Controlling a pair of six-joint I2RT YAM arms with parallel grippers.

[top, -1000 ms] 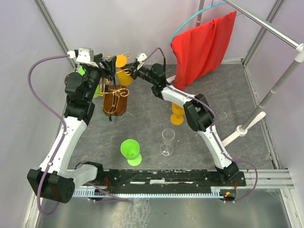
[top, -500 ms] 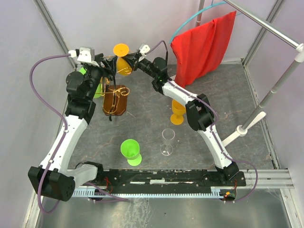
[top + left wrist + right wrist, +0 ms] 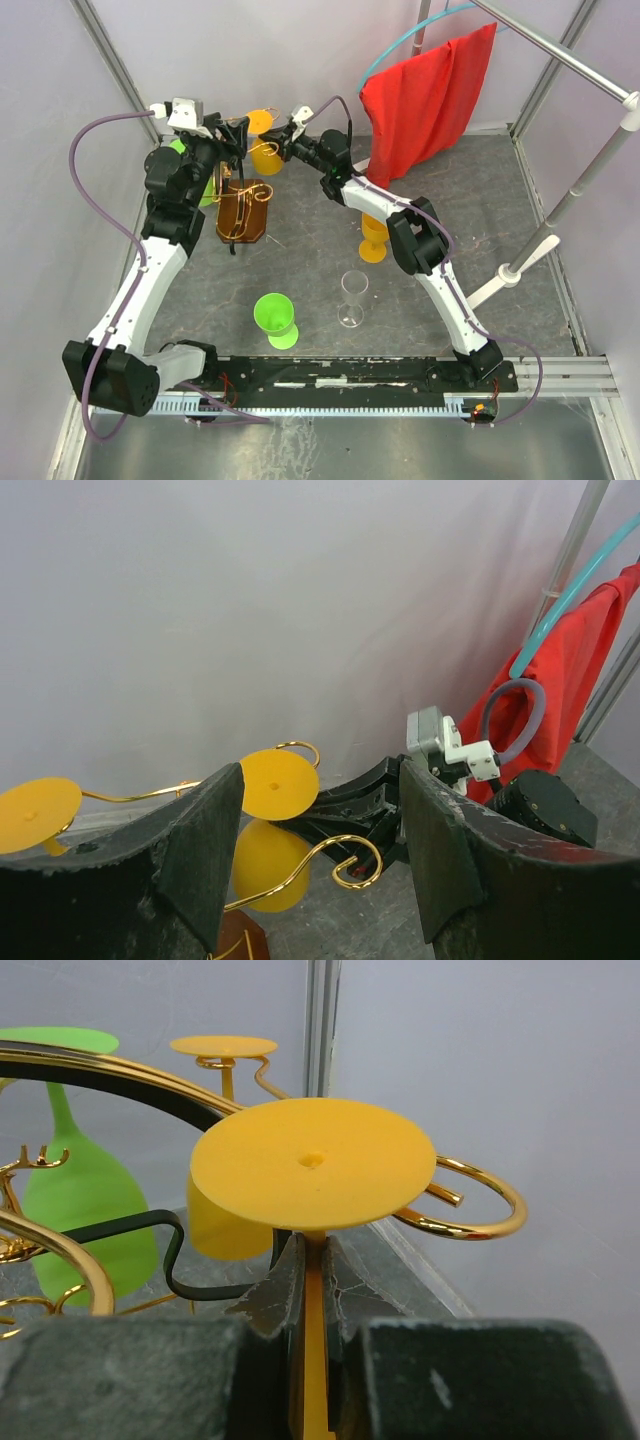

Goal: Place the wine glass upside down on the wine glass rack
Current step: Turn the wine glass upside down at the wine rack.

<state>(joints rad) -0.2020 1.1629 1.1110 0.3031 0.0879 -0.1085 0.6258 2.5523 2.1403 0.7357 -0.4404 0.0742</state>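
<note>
Red cloth (image 3: 428,95) hanging, far right

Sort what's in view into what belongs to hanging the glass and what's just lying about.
Job: orange glass, held by its stem in the right fingers; rack.
Lying about: red cloth; loose green glass; clear glass; second orange glass.

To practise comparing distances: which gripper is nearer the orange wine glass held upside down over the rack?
Right. The right gripper grips the orange wine glass by its stem; the left gripper hangs open just beside it, not touching.
</note>
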